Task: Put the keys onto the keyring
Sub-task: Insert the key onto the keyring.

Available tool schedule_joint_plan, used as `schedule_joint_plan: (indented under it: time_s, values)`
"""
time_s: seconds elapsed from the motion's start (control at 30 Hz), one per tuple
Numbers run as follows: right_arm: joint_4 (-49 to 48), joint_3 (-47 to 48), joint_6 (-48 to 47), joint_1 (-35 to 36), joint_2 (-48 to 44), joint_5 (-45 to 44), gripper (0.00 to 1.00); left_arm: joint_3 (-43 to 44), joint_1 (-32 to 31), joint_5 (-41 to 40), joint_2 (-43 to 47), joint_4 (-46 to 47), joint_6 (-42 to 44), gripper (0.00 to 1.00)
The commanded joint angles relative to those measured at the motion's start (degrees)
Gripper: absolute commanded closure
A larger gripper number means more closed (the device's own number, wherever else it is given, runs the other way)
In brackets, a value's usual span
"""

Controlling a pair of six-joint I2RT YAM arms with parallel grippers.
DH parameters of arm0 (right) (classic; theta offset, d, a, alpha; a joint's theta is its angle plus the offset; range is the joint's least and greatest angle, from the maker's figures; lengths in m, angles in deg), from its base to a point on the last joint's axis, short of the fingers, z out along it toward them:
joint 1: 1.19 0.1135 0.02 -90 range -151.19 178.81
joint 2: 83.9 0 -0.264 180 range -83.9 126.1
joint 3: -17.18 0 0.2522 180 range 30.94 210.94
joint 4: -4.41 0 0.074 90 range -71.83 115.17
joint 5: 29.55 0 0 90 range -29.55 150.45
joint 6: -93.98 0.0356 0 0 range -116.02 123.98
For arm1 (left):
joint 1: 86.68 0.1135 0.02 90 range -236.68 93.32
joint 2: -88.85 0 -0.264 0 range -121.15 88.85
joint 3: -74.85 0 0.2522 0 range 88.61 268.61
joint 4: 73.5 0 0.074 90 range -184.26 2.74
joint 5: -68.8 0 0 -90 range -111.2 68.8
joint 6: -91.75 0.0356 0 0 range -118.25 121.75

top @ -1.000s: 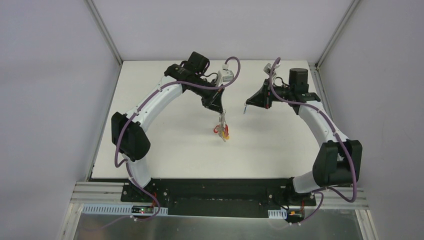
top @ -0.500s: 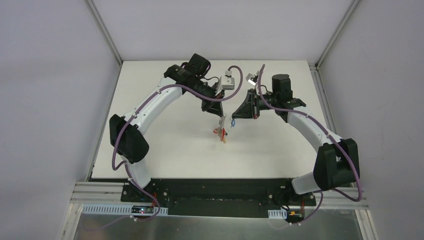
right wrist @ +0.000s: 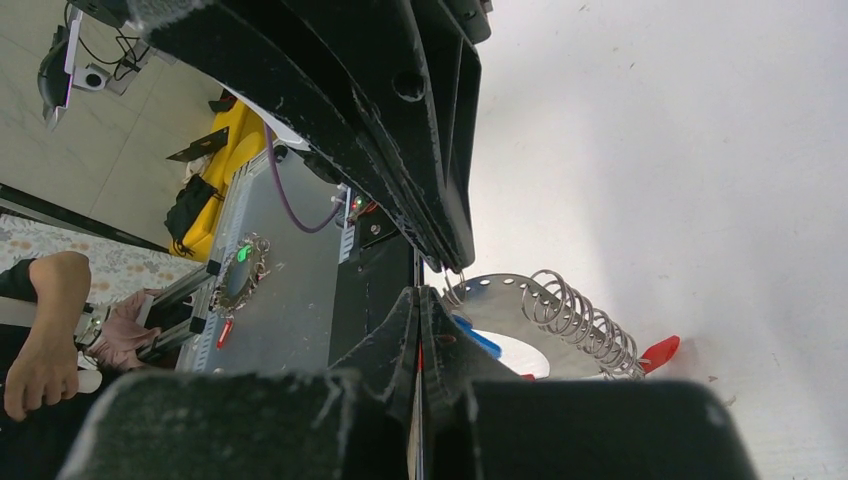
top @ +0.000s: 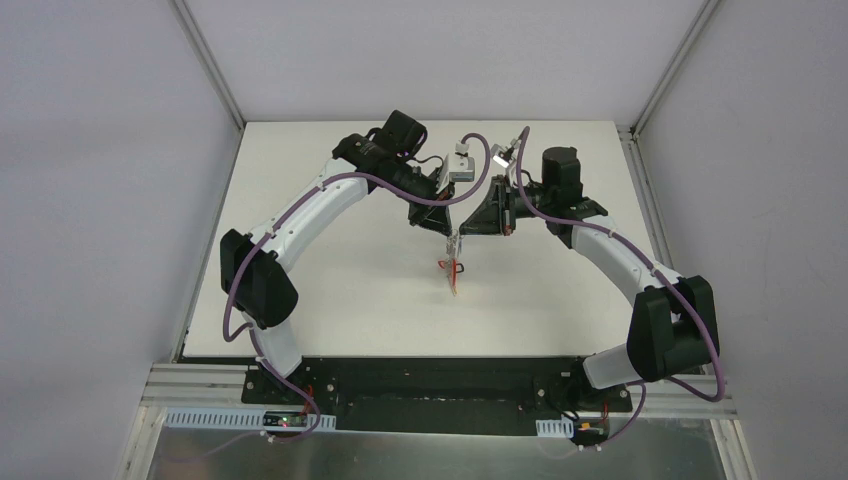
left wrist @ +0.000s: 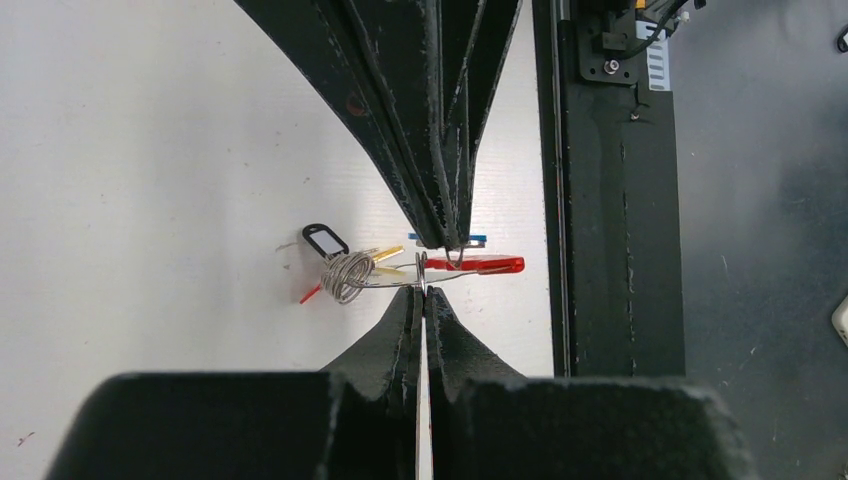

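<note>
Right arm swung inward over the last second: right pincer came from a little apart to tip-to-tip with left pincer above mid desk.

Top view: 2 arms, 2 pincers, 1 keyring hanging under the meeting point, with red and yellow bits at its lower end. Too small here to count keys or see either grip.

Left wrist view: left pincer fully closed, fingers pinching the thin wire of the keyring. On the ring: 1 wire coil, 1 black tag, 2 red tags, yellow pieces, maybe 2. Right pincer comes in from the top, also closed, with 1 blue tag at its tip, just beside the ring wire. Key blades are mostly hidden by fingers and coil, so key count is unclear. Black tag shows in the top view too.

Right wrist view: right pincer closed on the blue-tagged key, tag sticking out beside its fingers, blade hidden. Left pincer enters from above, tip at a flat metal strip with holes, seen only here, running into the coil. Red tag blurred at right. At left edge a person's arm, only in this view.
</note>
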State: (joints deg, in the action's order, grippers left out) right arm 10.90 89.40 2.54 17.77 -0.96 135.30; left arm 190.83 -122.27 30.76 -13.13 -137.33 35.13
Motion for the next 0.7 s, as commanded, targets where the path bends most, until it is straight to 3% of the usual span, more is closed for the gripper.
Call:
schedule_joint_plan:
  time_s: [0.0,0.67]
  values:
    - [-3.47,0.33,1.26,0.69,-0.13,1.47,1.00,0.27,-0.42,1.00,2.48,1.51,-1.19,1.00]
    - [-2.01,1.65,2.34,0.98,0.85,-4.67,1.00,0.54,-0.77,0.15,2.39,0.16,-1.08,1.00]
